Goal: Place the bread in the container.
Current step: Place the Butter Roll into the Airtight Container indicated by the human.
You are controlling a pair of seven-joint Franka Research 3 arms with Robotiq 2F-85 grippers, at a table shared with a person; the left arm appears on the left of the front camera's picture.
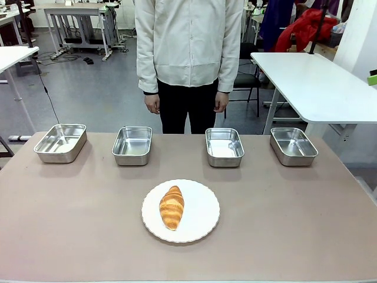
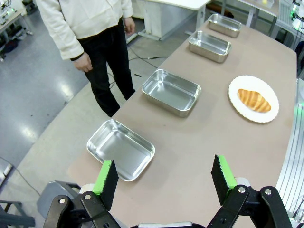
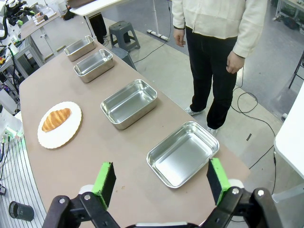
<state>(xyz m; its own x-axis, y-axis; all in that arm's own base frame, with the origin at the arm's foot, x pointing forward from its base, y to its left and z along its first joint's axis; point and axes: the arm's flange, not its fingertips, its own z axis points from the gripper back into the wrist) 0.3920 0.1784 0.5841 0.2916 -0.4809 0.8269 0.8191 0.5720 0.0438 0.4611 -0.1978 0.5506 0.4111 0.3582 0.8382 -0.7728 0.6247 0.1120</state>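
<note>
The bread (image 1: 171, 206) is a golden-brown croissant lying on a round white plate (image 1: 200, 227) at the middle front of the brown table; it also shows as the bread (image 2: 254, 100) and the bread (image 3: 56, 118). Several shiny steel pans stand in a row along the far edge; which one is the container I cannot tell: pan (image 1: 60, 142), pan (image 1: 132, 145), pan (image 1: 224, 147), pan (image 1: 293, 145). My left gripper (image 2: 165, 178) hangs open high above the table's left end, nothing between its fingers. My right gripper (image 3: 162, 179) hangs open above the right end, likewise empty.
A person in a cream jacket and black trousers (image 1: 188, 59) stands at the far side, hands down at the sides. A white table (image 1: 318, 82) stands behind on the right. Brown tabletop (image 1: 70, 218) lies bare on both sides of the plate.
</note>
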